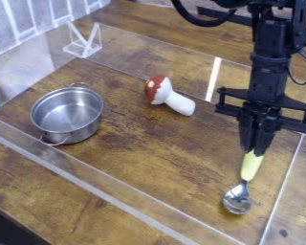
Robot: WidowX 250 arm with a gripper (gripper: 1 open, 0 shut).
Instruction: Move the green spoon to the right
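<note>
A wooden desk (pixel 130 153) carried a steel pot (pixel 66 112) at left and a mushroom toy (pixel 166 94) mid-way. At right, the green spoon (pixel 243 182) lay flat, seemingly placed; the fingers (pixel 258 145) hung just above its handle, their gap unreadable, apparently holding nothing. Next: a grasp, likely. The arm's top was cropped.

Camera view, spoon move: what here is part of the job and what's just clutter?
Job:
- green spoon, lying on the table at the right, near the clear wall
- gripper, just above the spoon's handle

Lying about:
- steel pot, left
- mushroom toy, centre
- clear stand, back left
</note>
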